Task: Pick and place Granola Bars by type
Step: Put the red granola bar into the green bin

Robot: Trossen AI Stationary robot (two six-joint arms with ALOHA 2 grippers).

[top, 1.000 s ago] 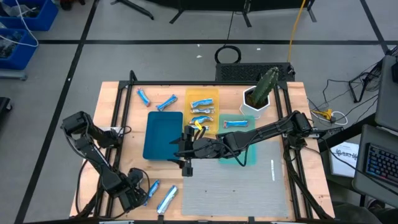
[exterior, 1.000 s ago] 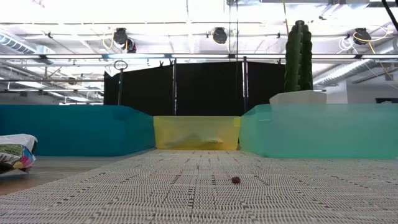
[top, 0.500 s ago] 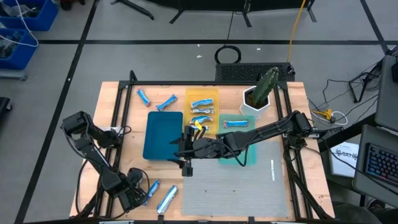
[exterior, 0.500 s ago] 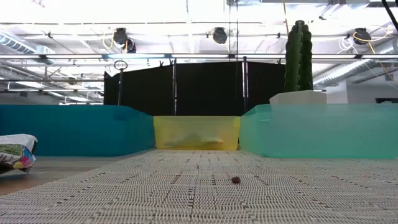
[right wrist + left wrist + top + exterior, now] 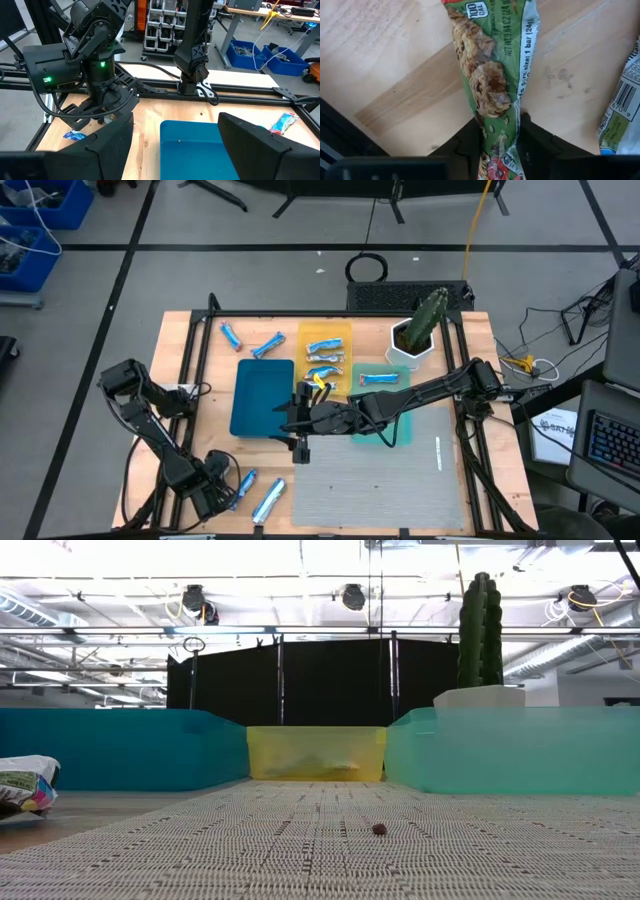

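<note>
At the surface's (image 5: 420,480) near left corner: left gripper (image 5: 222,492) low over the wood, clamped on a green bar (image 5: 492,75), fingers (image 5: 470,142) pressed to both sides of the wrapper. Beside it on the wood, one other bar. In the left wrist view, edge of another wrapper (image 5: 622,107) close by, apart from the held bar.

Over the middle: right gripper (image 5: 300,420) stretched out from the right side, hovering at the near edge of the blue tray (image 5: 262,395), fingers (image 5: 255,145) spread wide with nothing between them.

Toward the far side: two blue bars (image 5: 231,335) loose on the wood beyond the blue tray, well apart from both grippers. Several bars (image 5: 325,355) lying in the yellow tray (image 5: 305,335); one blue bar (image 5: 378,378) in the teal tray (image 5: 395,435). Potted cactus (image 5: 420,330) at the far right corner.

In the low view: the three trays in a row behind a woven mat (image 5: 330,840), a bar's end (image 5: 25,785) at the left edge.
</note>
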